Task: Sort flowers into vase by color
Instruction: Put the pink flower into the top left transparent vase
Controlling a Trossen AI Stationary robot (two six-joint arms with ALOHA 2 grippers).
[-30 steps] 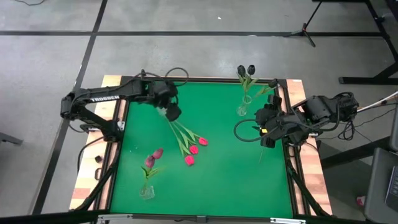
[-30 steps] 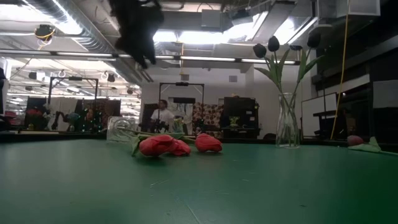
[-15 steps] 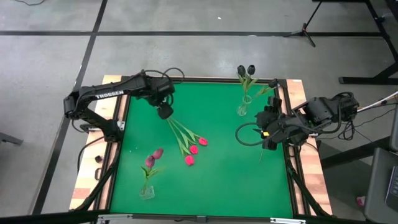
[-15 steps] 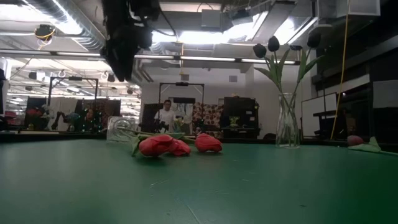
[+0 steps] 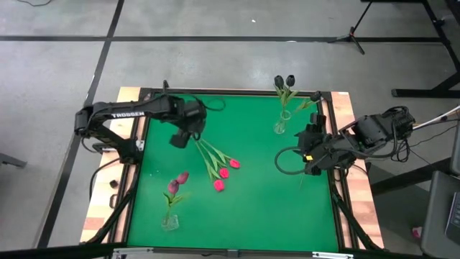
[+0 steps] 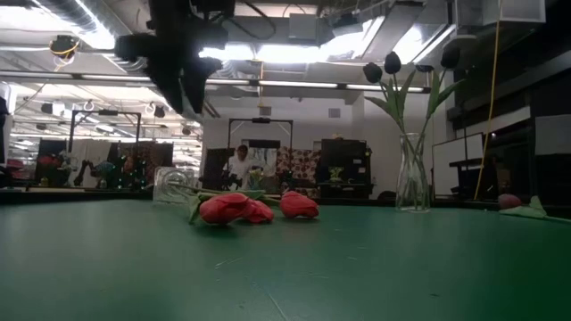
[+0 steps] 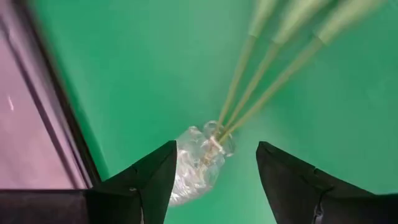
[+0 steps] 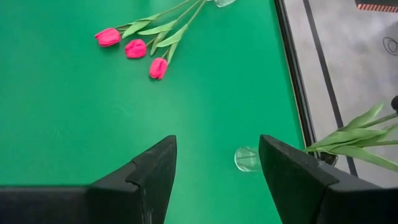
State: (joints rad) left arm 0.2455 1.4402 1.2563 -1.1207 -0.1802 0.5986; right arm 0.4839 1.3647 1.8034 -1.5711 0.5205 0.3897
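Left wrist view: left gripper (jaws wide, empty) is well above the toppled glass vase; closing now would not touch it.

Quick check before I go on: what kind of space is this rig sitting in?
Likely a robotics lab or workshop. The low view shows exposed ceiling ducts and strip lights, and a person at benches beyond the green table. The high view shows bare concrete floor with a stand's legs.

"TROSSEN" in white letters runs along the left arm; no other text is readable
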